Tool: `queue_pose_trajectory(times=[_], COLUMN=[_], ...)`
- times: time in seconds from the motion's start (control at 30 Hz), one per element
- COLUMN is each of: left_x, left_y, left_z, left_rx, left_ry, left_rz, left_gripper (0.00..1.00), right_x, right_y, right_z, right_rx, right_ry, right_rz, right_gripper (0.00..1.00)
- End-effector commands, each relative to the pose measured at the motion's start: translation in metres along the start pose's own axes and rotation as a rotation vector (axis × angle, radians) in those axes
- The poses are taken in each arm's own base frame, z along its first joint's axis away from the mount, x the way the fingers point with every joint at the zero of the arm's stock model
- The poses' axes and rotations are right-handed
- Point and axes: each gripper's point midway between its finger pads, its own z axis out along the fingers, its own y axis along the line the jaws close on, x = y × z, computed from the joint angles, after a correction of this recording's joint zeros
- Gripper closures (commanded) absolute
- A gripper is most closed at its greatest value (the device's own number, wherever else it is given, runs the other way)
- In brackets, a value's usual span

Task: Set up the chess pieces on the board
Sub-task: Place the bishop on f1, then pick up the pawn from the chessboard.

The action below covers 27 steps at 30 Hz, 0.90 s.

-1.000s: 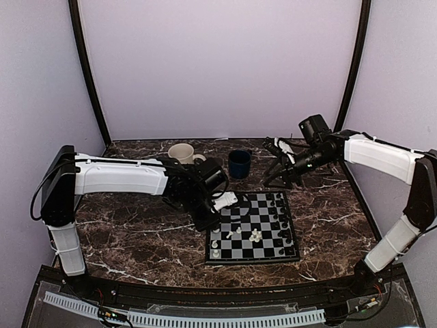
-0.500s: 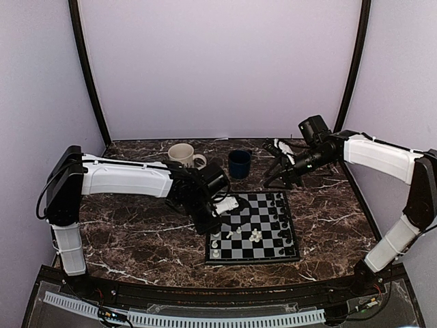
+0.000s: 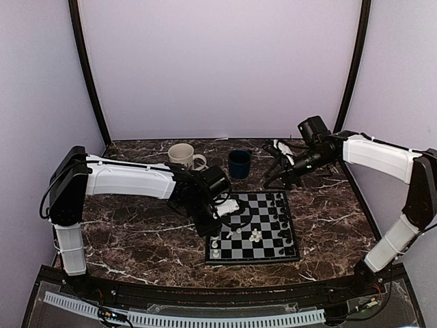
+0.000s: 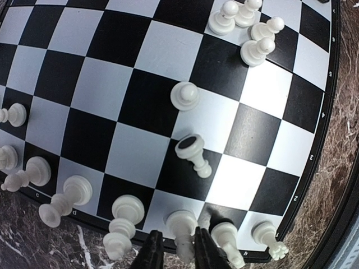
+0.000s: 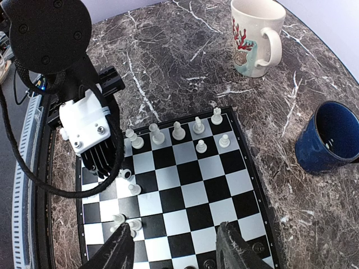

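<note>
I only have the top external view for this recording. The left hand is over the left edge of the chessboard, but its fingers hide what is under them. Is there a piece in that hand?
Observer: In the left wrist view, a small white plastic chess piece stands upright between the left hand's fingertips. It is in the edge row of the flat black-and-light checkered board. I can't tell whether the fingers actually grip it.
Operator: Has anything been knocked over on the board?
Observer: Yes. The same view shows a second white chess piece lying on its side in the second row, just in from the edge row, its dark underside facing the camera.
</note>
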Motion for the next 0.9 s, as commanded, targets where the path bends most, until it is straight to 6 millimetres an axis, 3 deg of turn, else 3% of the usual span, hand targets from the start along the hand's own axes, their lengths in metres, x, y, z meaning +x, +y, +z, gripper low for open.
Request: queue_pose_trajectory(times=[0.0, 0.2, 0.53, 0.7, 0.87], left_x=[-0.011, -0.017, -0.028, -0.030, -0.016], left_y=[-0.002, 0.001, 0.005, 0.016, 0.064], left_z=[-0.012, -0.035, -0.108, -0.136, -0.168], left_rx=[-0.005, -0.033, -0.128, -0.175, -0.194], left_ry=[-0.022, -0.059, -0.271, -0.463, -0.618], left_rz=[0.007, 0.003, -0.014, -0.067, -0.233], left_gripper=[0.76, 0.70, 0.65, 0.65, 0.61], right_x=[0.002, -0.003, -0.008, 0.007, 0.023], right_y=[-0.001, 0.002, 0.014, 0.028, 0.041], right_z=[0.001, -0.005, -0.009, 0.024, 0.059], right_rx=[-0.004, -0.008, -0.040, -0.072, -0.103], right_ry=[0.002, 0.011, 0.113, 0.250, 0.390], right_rz=[0.001, -0.027, -0.193, -0.315, -0.435], right_gripper=[0.49, 0.49, 0.54, 0.56, 0.57])
